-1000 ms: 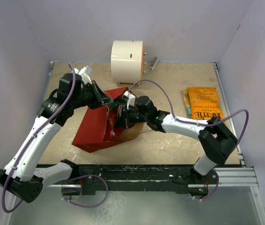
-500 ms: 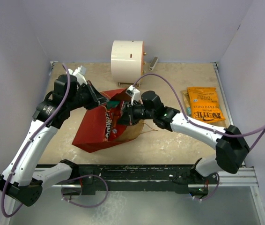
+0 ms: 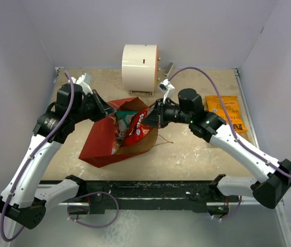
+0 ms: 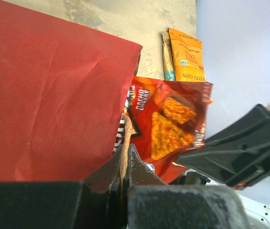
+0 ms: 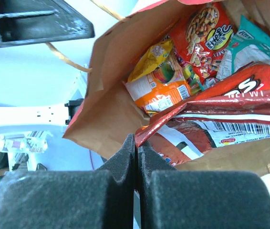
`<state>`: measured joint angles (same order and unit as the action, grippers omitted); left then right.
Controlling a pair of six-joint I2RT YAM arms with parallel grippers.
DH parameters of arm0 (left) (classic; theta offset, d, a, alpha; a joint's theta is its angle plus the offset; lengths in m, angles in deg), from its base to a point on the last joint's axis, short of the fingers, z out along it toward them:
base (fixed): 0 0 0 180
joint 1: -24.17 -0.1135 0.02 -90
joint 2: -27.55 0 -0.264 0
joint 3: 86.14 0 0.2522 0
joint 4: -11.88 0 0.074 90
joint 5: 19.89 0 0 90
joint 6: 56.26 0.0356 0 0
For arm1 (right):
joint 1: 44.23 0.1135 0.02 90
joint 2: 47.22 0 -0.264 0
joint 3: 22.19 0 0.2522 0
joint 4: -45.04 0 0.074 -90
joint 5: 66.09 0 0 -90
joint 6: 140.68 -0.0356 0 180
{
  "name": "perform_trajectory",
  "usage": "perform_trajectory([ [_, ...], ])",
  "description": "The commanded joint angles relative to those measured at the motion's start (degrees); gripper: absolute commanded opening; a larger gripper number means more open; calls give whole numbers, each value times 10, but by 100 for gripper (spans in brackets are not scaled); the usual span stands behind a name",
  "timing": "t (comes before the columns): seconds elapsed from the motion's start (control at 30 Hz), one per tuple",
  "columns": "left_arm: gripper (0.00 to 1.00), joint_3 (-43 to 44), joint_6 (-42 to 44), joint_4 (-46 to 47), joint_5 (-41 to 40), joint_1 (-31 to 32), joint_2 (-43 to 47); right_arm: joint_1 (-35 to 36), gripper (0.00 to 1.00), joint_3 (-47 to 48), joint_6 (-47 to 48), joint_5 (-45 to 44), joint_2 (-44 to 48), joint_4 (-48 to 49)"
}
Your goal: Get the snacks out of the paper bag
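The red paper bag (image 3: 102, 144) lies on the table, mouth toward the right, brown inside (image 5: 111, 95). My left gripper (image 3: 106, 109) is shut on one of the bag's twine handles. My right gripper (image 3: 155, 114) is shut on the top edge of the red chip bag (image 3: 138, 128) and holds it partly out of the mouth; it also shows in the left wrist view (image 4: 171, 126) and the right wrist view (image 5: 230, 102). Inside the bag lie a small red-and-yellow candy packet (image 5: 204, 31), a yellow-orange packet (image 5: 156, 83) and a teal packet (image 5: 254, 45). A yellow-orange chip bag (image 3: 225, 114) lies on the table at the right.
A white cylinder (image 3: 139, 65) stands at the back centre, with a small grey piece (image 3: 168, 68) beside it. Walls close the table on the left, back and right. A twine handle (image 3: 165, 141) trails on the table by the bag's mouth.
My right gripper has pulled back to the right and up from the bag's mouth, drawing the red chip bag partly out. The left gripper has kept its hold on the twine handle and shifted slightly left.
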<state>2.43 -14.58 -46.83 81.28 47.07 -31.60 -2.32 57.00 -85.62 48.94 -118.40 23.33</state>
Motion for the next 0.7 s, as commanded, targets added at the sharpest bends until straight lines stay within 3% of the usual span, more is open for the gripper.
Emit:
perform_trajectory([
  [0.0, 0, 11, 17, 7, -15, -4, 12, -10, 0, 54, 14, -19, 43, -52],
  [0.47, 0, 2, 17, 3, -20, -4, 25, -41, 0, 205, 27, -171, 57, -208],
  [0.67, 0, 10, 29, 1, -15, -4, 22, -116, 0, 256, 20, -243, 37, -250],
])
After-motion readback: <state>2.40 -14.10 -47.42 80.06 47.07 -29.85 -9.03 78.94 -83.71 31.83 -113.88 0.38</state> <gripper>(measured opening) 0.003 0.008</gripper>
